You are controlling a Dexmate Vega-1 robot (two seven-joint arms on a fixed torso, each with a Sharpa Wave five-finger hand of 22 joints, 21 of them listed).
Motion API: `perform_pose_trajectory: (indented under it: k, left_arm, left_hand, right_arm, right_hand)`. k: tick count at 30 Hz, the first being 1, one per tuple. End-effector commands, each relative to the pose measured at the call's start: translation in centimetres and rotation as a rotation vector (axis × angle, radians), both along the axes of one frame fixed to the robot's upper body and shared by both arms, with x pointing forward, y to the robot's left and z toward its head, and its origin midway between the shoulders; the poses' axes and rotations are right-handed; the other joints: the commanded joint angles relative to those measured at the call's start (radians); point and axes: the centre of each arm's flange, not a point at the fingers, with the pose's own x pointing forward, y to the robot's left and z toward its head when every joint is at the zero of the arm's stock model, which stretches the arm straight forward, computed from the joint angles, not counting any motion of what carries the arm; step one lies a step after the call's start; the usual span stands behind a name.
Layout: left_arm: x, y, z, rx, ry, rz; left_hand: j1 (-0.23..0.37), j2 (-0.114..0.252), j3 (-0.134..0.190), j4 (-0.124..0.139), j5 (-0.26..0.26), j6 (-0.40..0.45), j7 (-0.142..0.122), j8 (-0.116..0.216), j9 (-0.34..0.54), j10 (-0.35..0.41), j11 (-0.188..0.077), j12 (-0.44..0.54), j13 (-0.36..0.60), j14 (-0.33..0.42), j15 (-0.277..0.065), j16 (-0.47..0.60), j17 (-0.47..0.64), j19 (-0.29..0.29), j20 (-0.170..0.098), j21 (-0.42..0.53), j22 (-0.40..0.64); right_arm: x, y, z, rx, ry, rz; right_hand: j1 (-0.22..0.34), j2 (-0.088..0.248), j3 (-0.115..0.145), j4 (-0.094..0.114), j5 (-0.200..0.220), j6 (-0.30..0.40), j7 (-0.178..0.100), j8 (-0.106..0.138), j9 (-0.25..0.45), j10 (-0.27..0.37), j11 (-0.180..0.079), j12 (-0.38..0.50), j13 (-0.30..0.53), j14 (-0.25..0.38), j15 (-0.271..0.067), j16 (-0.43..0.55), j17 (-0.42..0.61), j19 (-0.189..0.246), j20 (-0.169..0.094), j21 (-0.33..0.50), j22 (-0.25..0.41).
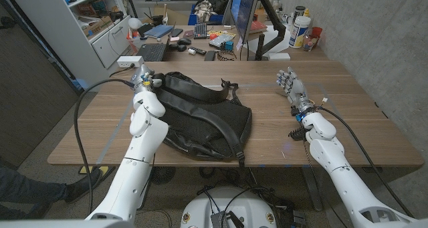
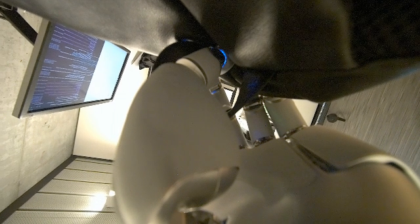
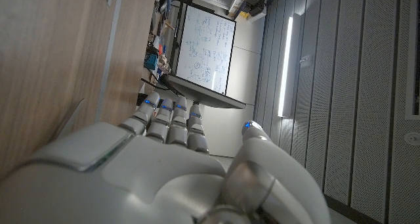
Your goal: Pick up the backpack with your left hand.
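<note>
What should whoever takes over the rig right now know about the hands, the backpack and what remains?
Left hand: at the backpack's far left corner, by its top; it is closed, most likely gripping the backpack.
Right hand: holds nothing, fingers together and straight, apart from the backpack.
Backpack: lying on the table, straps up.
Done: left hand brought to the backpack.
Left: lift.

L arm reaches fwd over table's left side, left hand [image 1: 145, 77] at far end, fingers closed. R arm extended along right side, right hand [image 1: 289, 81] upright on edge, fingers [image 3: 172, 122] straight, close together, holding nothing.
</note>
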Motion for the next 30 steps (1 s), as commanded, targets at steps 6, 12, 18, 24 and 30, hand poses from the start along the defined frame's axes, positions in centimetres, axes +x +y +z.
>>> perform_pose_trajectory:
  k: [6, 12, 18, 24, 30]
  left_arm:
    - [-1.4, -1.2, 2.8, 0.055, -0.056, -0.013]
    - [-2.2, -1.5, 3.9, 0.08, -0.086, -0.016]
    - [-2.9, -1.7, 4.8, 0.095, -0.102, -0.023]
    - [-3.6, -1.6, 6.1, 0.111, -0.13, -0.023]
    - [-4.1, -1.7, 7.2, 0.122, -0.15, -0.032]
  left_hand:
    - [0.001, 0.003, 0.032, 0.019, 0.01, 0.008, -0.009, -0.001, 0.003, 0.009, -0.003, -0.005, -0.002, 0.189, -0.18, 0.023, 0.052, 0.115, -0.125, 0.013, 0.002]
    - [-0.001, 0.001, 0.036, 0.019, 0.015, 0.008, -0.01, -0.002, 0.004, 0.01, -0.004, -0.007, 0.001, 0.193, -0.181, 0.019, 0.052, 0.109, -0.123, 0.017, 0.001]
    - [-0.004, 0.0, 0.04, 0.019, 0.02, 0.009, -0.009, -0.004, 0.005, 0.012, -0.004, -0.01, 0.001, 0.194, -0.182, 0.015, 0.053, 0.108, -0.123, 0.023, 0.001]
    - [-0.005, -0.001, 0.043, 0.019, 0.023, 0.01, -0.009, -0.005, 0.005, 0.013, -0.004, -0.012, 0.004, 0.195, -0.18, 0.012, 0.055, 0.106, -0.123, 0.028, 0.0]
    - [-0.006, -0.002, 0.046, 0.019, 0.027, 0.008, -0.008, -0.006, 0.008, 0.013, -0.003, -0.014, 0.007, 0.196, -0.179, 0.009, 0.057, 0.103, -0.123, 0.033, 0.0]
  right_arm:
    - [-0.4, -0.1, 0.1, 0.005, -0.011, -0.006]
    - [-0.6, 0.0, 0.3, 0.007, -0.019, -0.01]
    - [-0.7, 0.2, 0.3, 0.01, -0.022, -0.01]
    - [-0.8, 0.3, 0.1, 0.012, -0.021, -0.012]
    - [-1.0, 0.4, 0.0, 0.015, -0.024, -0.015]
  right_hand:
    - [-0.003, 0.004, 0.0, -0.003, 0.003, 0.009, 0.0, 0.002, 0.002, 0.007, -0.003, 0.003, 0.004, 0.007, -0.003, -0.002, 0.003, 0.006, 0.005, -0.007, 0.005]
    - [-0.003, 0.005, 0.0, -0.004, 0.003, 0.009, 0.001, 0.001, 0.003, 0.01, -0.001, 0.004, 0.004, 0.009, -0.002, -0.002, 0.003, 0.005, 0.001, -0.011, 0.005]
    - [-0.002, 0.005, 0.0, -0.005, 0.003, 0.011, 0.003, 0.002, 0.002, 0.012, 0.001, 0.004, 0.004, 0.01, -0.001, -0.003, 0.002, 0.001, -0.013, -0.017, 0.005]
    - [-0.002, 0.006, 0.001, -0.006, 0.003, 0.013, 0.003, 0.002, 0.002, 0.013, 0.001, 0.004, 0.004, 0.01, -0.001, -0.004, 0.002, -0.001, -0.016, -0.02, 0.005]
    - [-0.002, 0.007, 0.001, -0.006, 0.003, 0.014, 0.004, 0.002, 0.002, 0.014, 0.002, 0.004, 0.004, 0.01, -0.001, -0.004, 0.002, -0.001, -0.017, -0.023, 0.005]
